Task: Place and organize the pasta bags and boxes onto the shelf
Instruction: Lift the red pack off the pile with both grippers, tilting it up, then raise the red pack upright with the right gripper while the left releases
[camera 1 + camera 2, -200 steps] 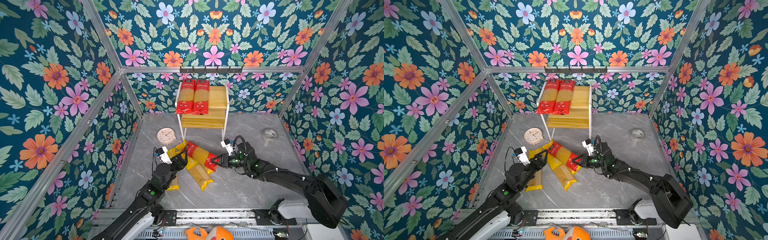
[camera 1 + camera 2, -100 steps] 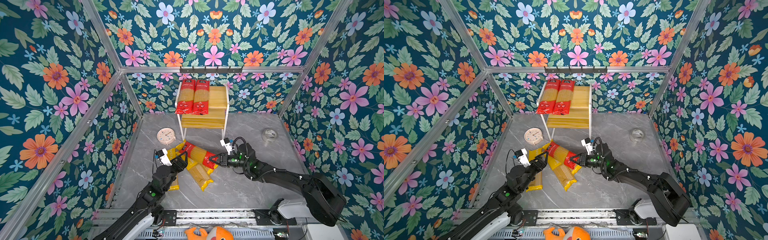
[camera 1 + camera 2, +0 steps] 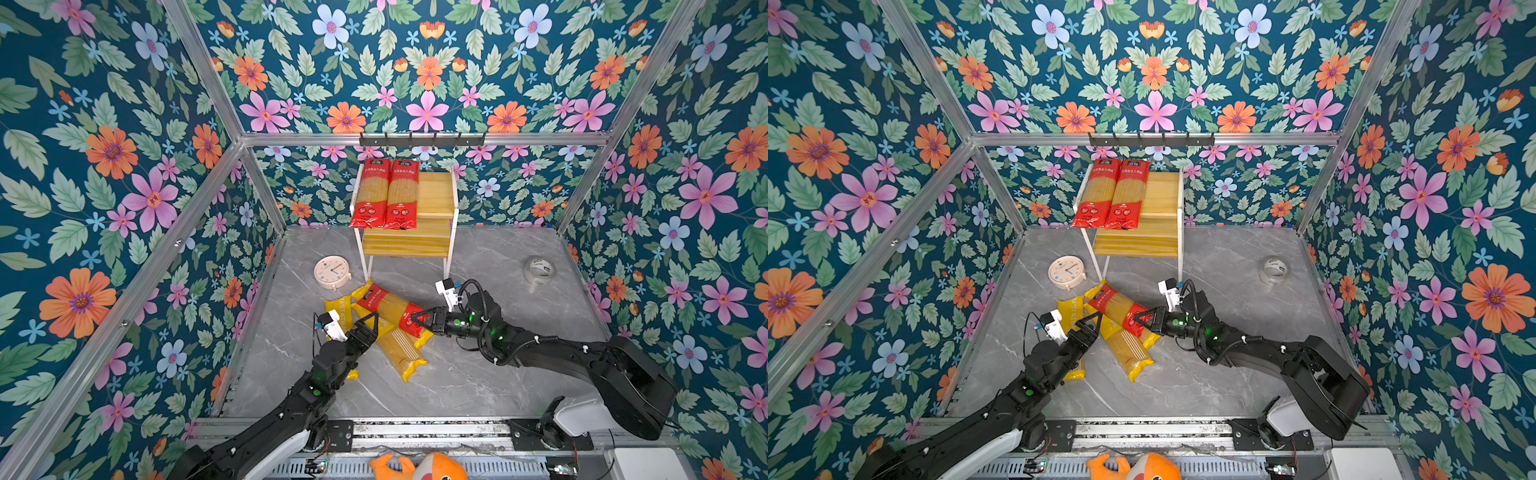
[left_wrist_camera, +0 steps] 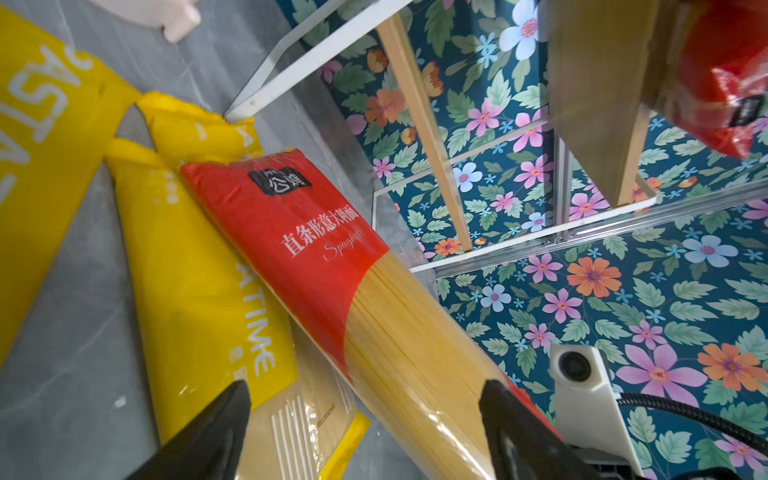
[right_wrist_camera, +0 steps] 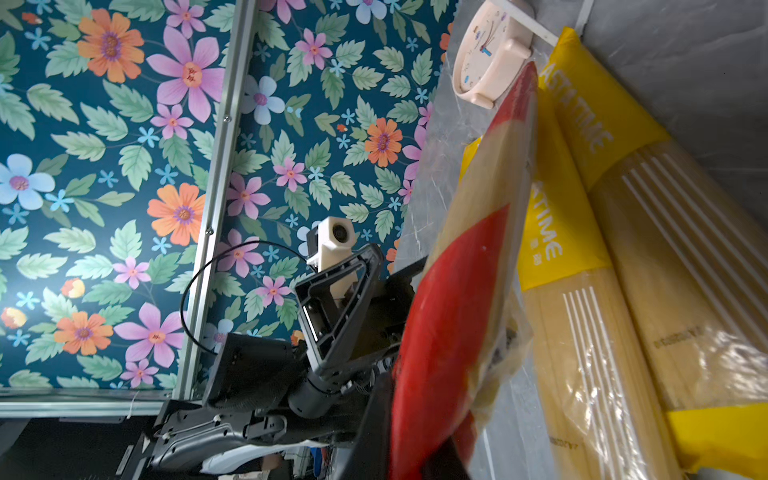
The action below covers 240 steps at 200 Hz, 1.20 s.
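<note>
The yellow-slat, white-framed shelf (image 3: 434, 195), upper centre, holds two red-ended spaghetti packets (image 3: 384, 193) pushed left, seemingly leaving room. At lower centre a third red-ended packet (image 3: 388, 305) hangs above yellow PASTATIME packets (image 3: 401, 353). The right arm's jaws pinch its end, likely for shelving, while the left arm's jaws gape empty.

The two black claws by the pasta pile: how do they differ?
The left claw is open, fingers spread wide, clamping nothing; the right claw is shut on one end of the red packet. The left claw comes in from the left, the right claw from the right. Both are black and point at that packet.
</note>
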Each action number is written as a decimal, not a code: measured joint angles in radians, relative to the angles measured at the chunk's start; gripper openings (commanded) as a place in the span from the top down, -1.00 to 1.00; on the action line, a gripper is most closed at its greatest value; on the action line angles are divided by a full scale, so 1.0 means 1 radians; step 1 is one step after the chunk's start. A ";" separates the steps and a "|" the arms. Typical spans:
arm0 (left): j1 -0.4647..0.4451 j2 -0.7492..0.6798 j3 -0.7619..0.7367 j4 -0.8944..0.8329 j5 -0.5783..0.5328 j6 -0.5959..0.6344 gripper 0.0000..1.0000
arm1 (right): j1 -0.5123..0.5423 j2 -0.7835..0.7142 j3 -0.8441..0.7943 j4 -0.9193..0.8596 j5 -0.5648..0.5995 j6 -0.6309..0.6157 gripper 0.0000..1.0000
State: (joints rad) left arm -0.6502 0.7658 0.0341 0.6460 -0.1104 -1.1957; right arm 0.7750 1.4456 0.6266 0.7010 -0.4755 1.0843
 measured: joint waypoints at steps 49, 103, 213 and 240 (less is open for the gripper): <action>-0.005 0.113 -0.028 0.266 -0.012 -0.100 -0.85 | 0.065 0.051 0.039 0.095 0.078 0.064 1.00; 0.001 0.165 -0.028 0.395 -0.054 -0.136 -0.58 | 0.159 0.104 0.077 0.169 0.122 0.111 1.00; 0.038 0.040 -0.028 0.391 -0.051 -0.091 0.61 | 0.164 0.083 0.012 0.169 0.055 0.138 0.37; 0.040 0.015 -0.026 0.354 -0.045 -0.079 0.69 | 0.133 0.095 0.025 0.145 0.001 0.135 0.05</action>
State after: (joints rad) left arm -0.6102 0.7811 0.0082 1.0000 -0.1551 -1.2747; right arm 0.9077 1.5410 0.6518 0.8463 -0.4747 1.2194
